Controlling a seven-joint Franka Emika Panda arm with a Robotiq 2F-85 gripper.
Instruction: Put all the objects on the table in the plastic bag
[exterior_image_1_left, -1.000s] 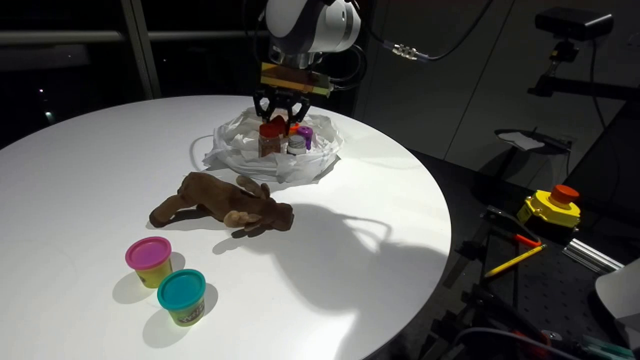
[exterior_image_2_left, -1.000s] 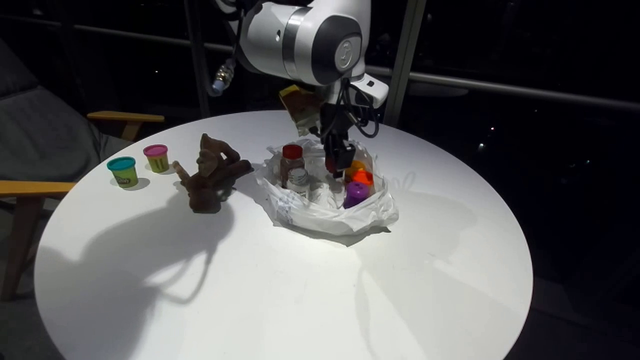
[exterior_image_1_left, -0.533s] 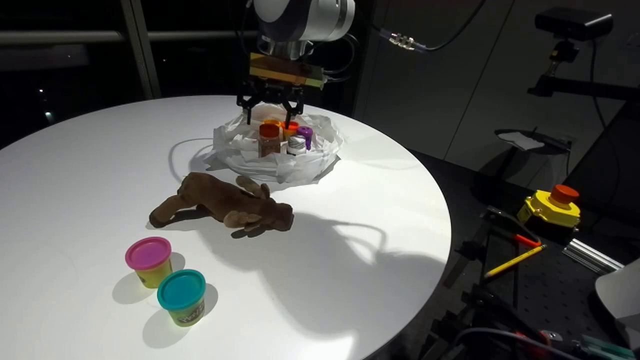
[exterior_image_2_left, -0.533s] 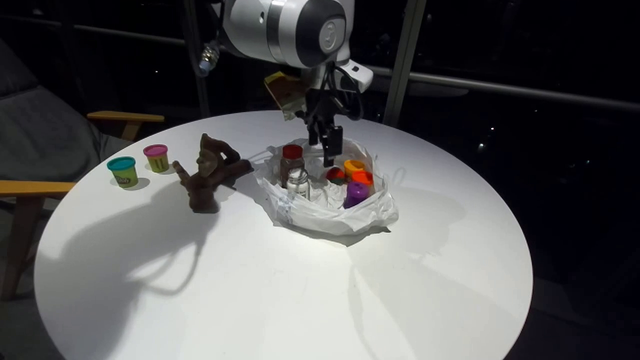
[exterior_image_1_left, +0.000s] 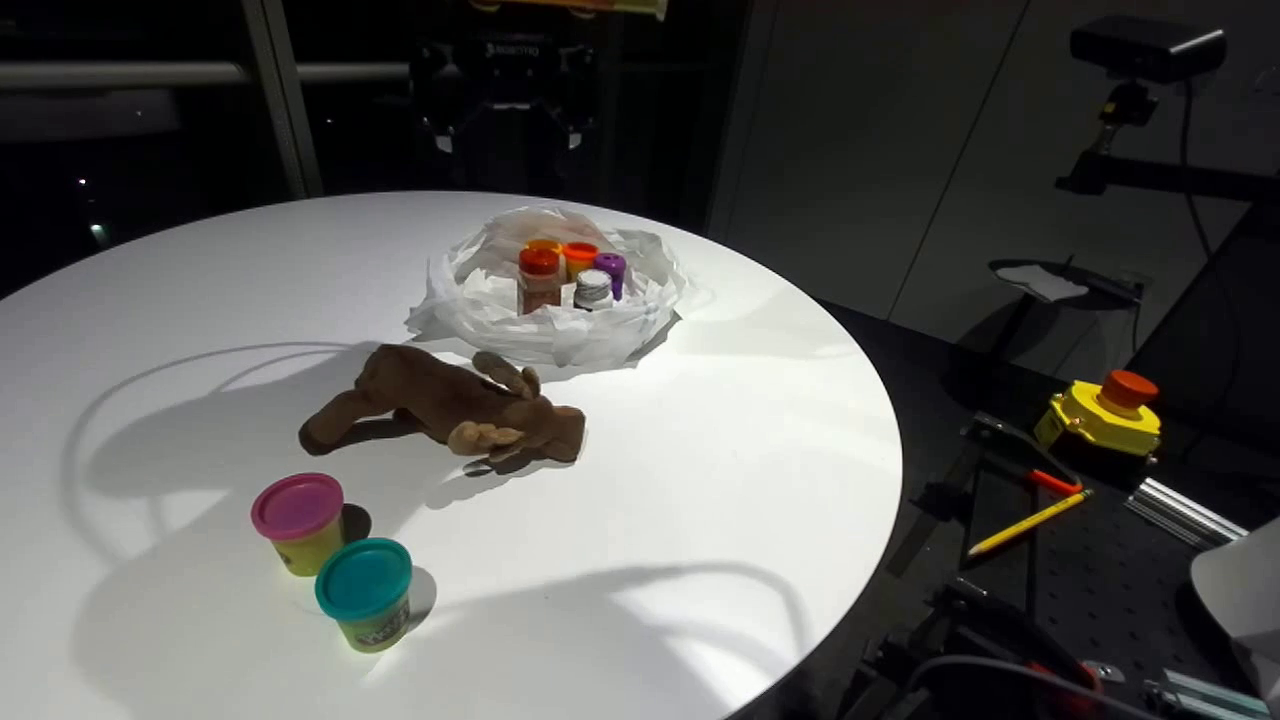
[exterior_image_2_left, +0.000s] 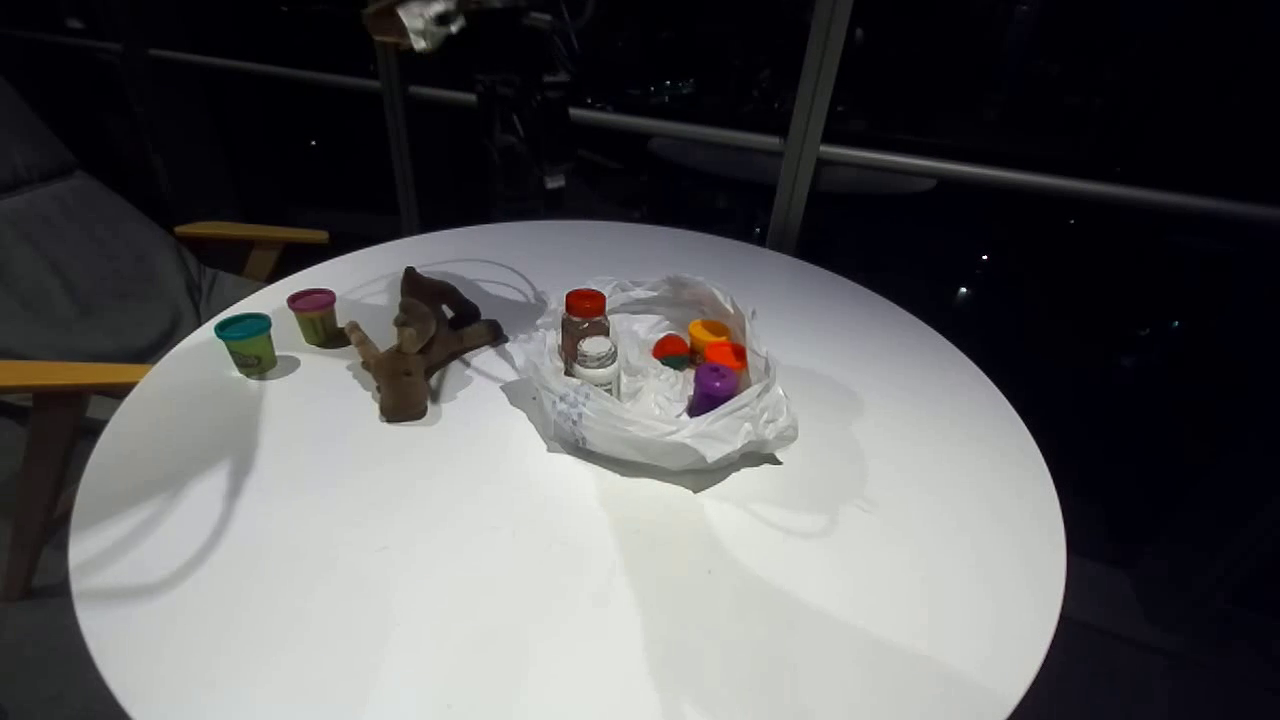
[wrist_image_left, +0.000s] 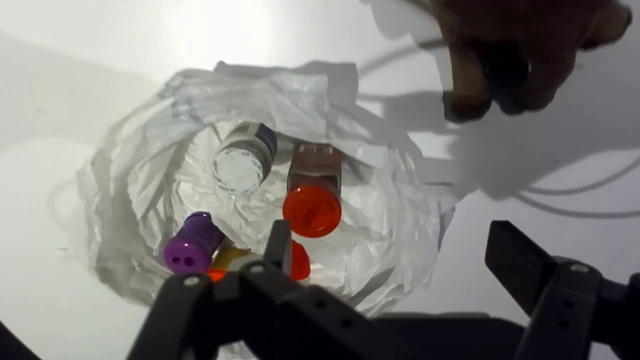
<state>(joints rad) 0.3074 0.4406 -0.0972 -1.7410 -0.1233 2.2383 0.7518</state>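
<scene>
The plastic bag (exterior_image_1_left: 560, 345) lies spread and wrinkled on the white round table (exterior_image_1_left: 700, 480). Inside it stand a red-capped brown bottle (exterior_image_2_left: 585, 325), a white-capped bottle (exterior_image_2_left: 598, 365), a purple cup (exterior_image_2_left: 713, 388), an orange cup (exterior_image_2_left: 709, 335), a red-orange cup (exterior_image_2_left: 727, 356) and a small red-and-green piece (exterior_image_2_left: 671, 350). Outside the bag lie the brown toy (exterior_image_1_left: 450, 405), a pink-lidded cup (exterior_image_1_left: 305, 525) and a teal-lidded cup (exterior_image_1_left: 367, 595). My gripper (wrist_image_left: 392, 245) is open, high above the bag's edge, with nothing between its fingers; the toy shows at the upper right of the wrist view.
A grey chair with wooden arms (exterior_image_2_left: 90, 377) stands close to the table's edge near the cups. Beyond another edge are a yellow box with a red button (exterior_image_1_left: 1105, 415), a pencil (exterior_image_1_left: 1030, 522) and a camera on a stand (exterior_image_1_left: 1147, 47).
The jaws have opened and let go of the red-and-green piece, which now rests in the bag. The gripper has risen well clear of the bag; the toy and two cups stay put.
</scene>
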